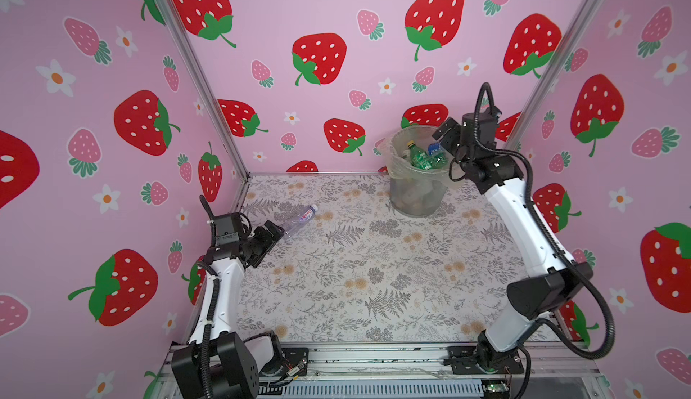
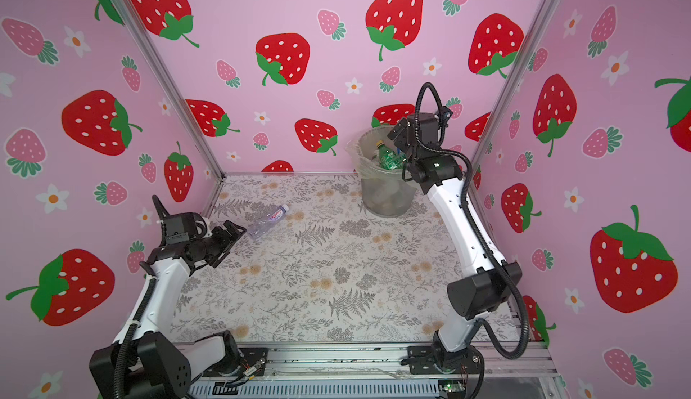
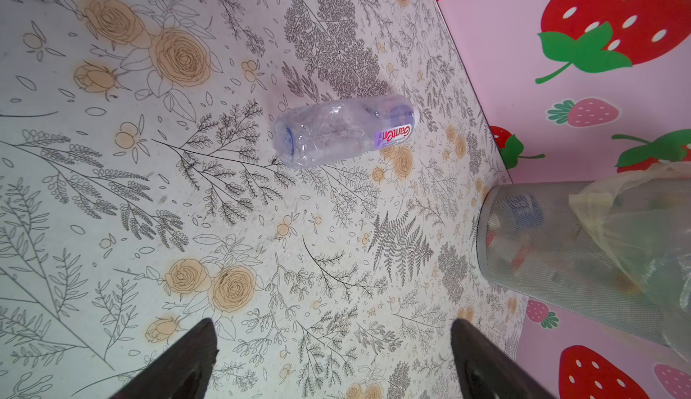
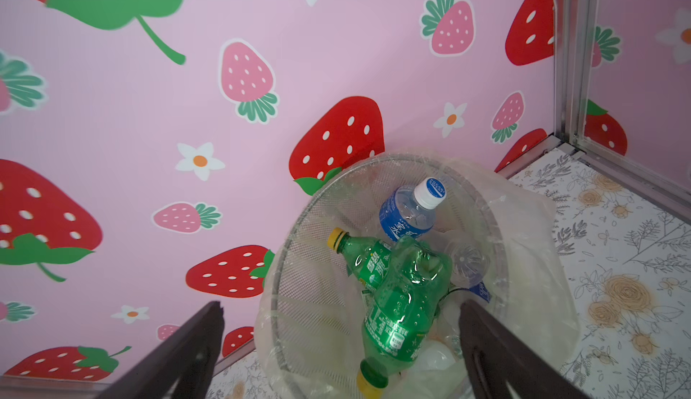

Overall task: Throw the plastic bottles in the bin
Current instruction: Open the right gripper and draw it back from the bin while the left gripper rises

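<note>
**Mira:** Spread wide and empty, the fingers of the left gripper sit closest to the wrist camera. The crumpled clear bottle lies on its side on the floral tabletop, ahead of them and not touched.

**Tomas:** And the right gripper?

**Mira:** Its fingers are also parted, with nothing between them. It hangs over the bin, where two green bottles and a blue-labelled bottle are piled.

**Tomas:** So the pick-up on the left looks like the step in hand. The fingers should probably straddle the barrel crosswise, near the label, where thin plastic is likely stiffest. They should close gently.

**Mira:** The right gripper would need to clear the bin's mouth first. The drop should aim at the centre, since the pile seems high.
</note>
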Robot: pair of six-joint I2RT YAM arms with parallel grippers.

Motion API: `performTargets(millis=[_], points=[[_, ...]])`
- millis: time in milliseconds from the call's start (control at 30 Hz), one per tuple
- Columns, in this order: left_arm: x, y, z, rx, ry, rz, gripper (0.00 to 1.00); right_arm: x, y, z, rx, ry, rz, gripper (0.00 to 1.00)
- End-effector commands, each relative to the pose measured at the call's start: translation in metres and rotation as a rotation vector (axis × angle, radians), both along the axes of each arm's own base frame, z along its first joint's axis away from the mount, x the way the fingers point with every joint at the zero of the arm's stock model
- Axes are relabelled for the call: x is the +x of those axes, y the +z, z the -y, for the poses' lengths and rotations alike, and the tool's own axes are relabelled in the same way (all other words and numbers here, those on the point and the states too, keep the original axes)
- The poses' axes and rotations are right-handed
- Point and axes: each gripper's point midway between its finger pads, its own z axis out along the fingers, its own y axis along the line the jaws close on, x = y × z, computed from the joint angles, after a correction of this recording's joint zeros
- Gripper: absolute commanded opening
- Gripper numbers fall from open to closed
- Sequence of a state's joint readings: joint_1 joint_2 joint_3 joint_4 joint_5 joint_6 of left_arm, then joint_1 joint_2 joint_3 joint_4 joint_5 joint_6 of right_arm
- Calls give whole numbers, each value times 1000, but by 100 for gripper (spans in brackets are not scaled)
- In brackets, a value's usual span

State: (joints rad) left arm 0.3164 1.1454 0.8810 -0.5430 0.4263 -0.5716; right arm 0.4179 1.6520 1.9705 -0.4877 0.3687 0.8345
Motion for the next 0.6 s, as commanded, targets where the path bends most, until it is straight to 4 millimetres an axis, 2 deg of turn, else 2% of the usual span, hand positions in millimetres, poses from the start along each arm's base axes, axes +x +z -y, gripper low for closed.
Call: performTargets(millis=[0,333,567], points=[[1,9,-4,22,4,10,99,-13,-6,-8,-41,86,-8,99],[0,14,-11,95,-15,19,99,-47,-52,-40,-87,358,-42,99],[7,17,-12,111,-41,22,99,-71,-84,-43,-143,453,-76,99]])
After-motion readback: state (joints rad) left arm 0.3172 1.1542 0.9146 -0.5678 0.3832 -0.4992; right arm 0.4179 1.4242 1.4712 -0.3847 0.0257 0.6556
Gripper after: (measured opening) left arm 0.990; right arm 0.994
